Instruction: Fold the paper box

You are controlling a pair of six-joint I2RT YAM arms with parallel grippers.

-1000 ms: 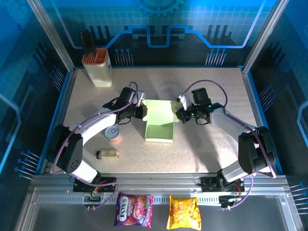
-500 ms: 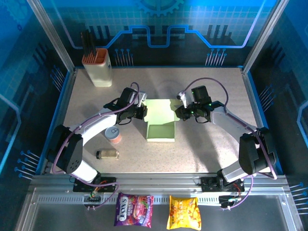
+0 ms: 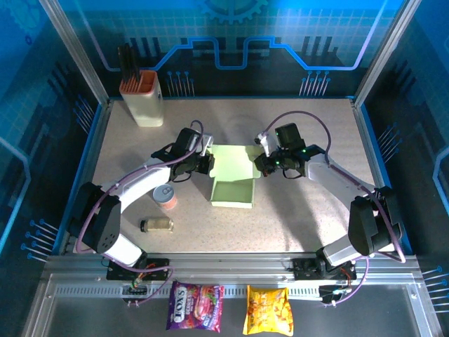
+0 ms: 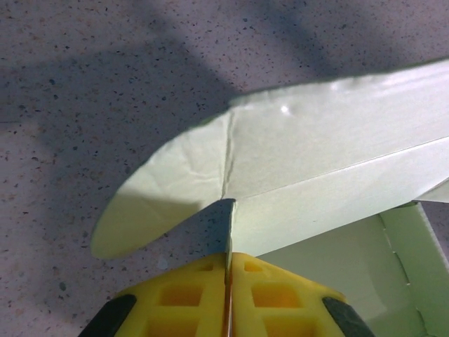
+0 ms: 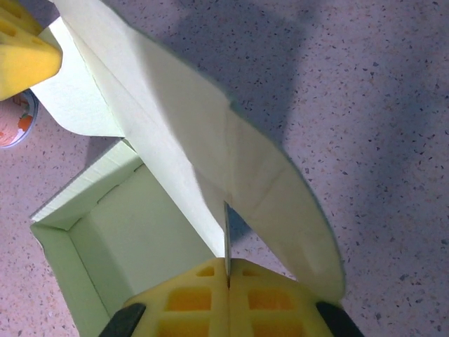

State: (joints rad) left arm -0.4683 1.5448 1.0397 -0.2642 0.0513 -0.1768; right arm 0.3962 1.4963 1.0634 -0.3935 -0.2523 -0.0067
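The pale mint-green paper box (image 3: 232, 177) sits mid-table, its near part an open tray and its lid panel raised at the far side. My left gripper (image 3: 205, 163) pinches the box's left edge. In the left wrist view the yellow fingers (image 4: 182, 295) are shut on a thin card edge, with the rounded lid flap (image 4: 175, 189) spread ahead. My right gripper (image 3: 258, 165) holds the right edge. In the right wrist view its gripper (image 5: 227, 281) is shut on a card edge beside the lid's rounded flap (image 5: 295, 210), and the tray's inside (image 5: 126, 246) lies to the left.
A cream holder with an orange rim (image 3: 142, 97) stands at the far left. A small round tin (image 3: 165, 196) and a little jar lying on its side (image 3: 157, 225) are near the left arm. Two snack packets (image 3: 230, 309) lie on the front ledge.
The right gripper has risen slightly and the left gripper has not moved; the box sits in the same place. Both stay pinched on its side edges.
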